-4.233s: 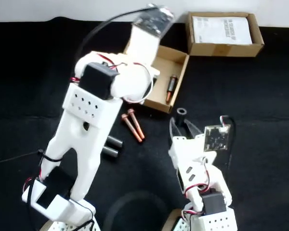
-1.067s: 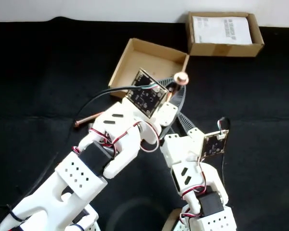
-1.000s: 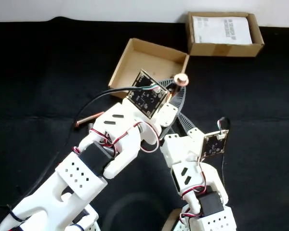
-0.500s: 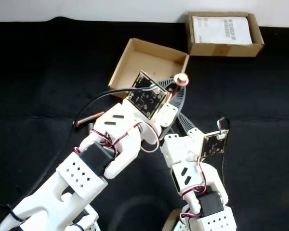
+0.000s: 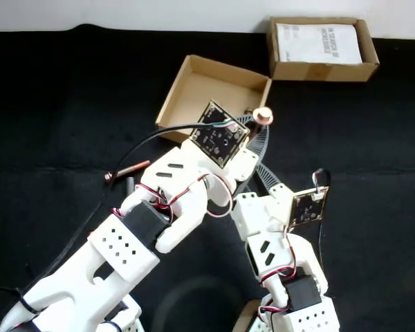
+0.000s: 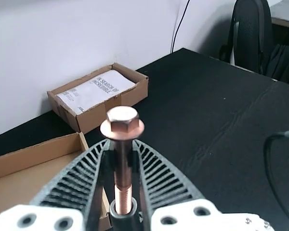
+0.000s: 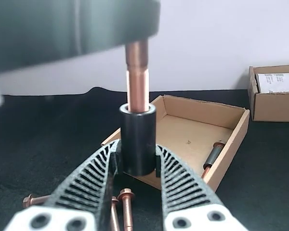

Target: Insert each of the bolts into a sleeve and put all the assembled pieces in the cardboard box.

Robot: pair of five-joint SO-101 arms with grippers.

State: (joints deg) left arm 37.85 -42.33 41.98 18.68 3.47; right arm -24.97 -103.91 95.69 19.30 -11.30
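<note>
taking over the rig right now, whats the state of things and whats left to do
Grippers: the left gripper is shut on a bolt, head up, tip just inside the sleeve. The right gripper is shut on that sleeve, upright, near the cardboard box.
Done: one assembled piece lies in the box.
Left: seat this bolt fully, put the pair in the box, then sleeve and box the loose bolts on the table.
</note>
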